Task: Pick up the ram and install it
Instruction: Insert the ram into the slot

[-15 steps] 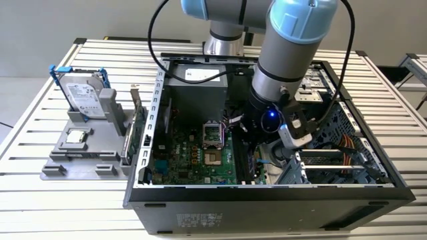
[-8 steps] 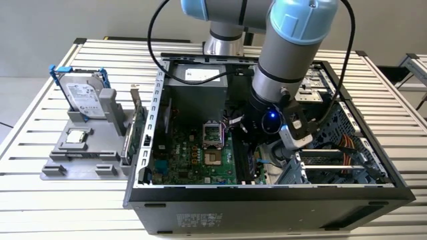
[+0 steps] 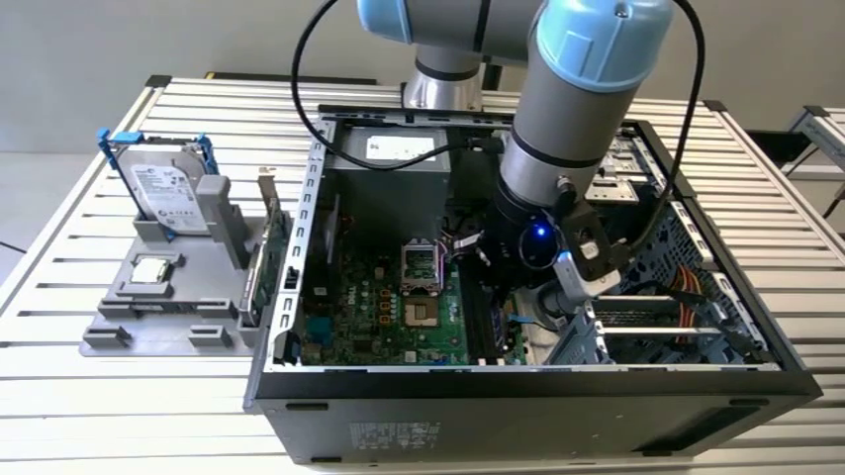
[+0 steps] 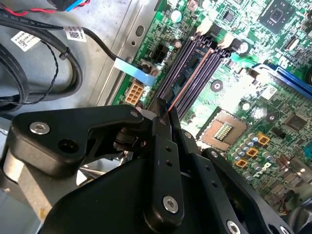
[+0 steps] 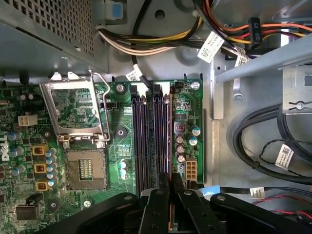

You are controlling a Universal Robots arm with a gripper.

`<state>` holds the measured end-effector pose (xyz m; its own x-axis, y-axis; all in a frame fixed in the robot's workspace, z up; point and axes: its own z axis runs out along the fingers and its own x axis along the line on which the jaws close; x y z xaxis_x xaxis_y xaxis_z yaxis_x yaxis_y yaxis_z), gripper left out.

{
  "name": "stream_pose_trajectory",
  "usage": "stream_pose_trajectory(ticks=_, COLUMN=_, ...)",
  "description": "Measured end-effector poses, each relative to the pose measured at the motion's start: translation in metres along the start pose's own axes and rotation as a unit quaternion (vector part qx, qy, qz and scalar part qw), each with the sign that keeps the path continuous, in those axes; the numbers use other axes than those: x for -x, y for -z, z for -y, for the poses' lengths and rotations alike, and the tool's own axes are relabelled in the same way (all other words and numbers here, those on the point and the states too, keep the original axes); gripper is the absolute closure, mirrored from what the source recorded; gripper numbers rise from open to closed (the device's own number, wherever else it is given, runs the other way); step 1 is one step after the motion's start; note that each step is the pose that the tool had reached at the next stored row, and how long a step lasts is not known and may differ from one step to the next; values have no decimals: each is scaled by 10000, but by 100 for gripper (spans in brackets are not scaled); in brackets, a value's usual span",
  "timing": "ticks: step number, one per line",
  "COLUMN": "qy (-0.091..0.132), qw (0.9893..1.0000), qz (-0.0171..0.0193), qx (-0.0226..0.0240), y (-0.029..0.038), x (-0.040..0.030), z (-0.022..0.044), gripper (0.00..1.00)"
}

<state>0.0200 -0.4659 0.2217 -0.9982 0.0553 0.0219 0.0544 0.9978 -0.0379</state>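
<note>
Now down inside the computer case (image 3: 396,416), pincer (image 4: 163,114) clamped narrow on the ram (image 4: 187,83), thin edge upright between fingers (image 5: 158,200), standing along the motherboard (image 5: 122,131) memory slots (image 5: 151,141), seemingly touching one.

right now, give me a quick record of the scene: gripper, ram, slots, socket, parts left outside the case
gripper: shut on the thin dark ram strip, inside the open black computer case
ram: edge-on, lined up along the long black memory slots
cpu socket: empty, metal cover raised
grey parts stand: holds a hard drive and a small square silver chip
</note>
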Motion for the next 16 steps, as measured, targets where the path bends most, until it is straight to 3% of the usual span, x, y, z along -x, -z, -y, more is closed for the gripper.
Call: stream_pose_trajectory(ticks=16, qy=45, qw=10000, qz=2, qx=2, y=-37, x=2, z=19, gripper=100)
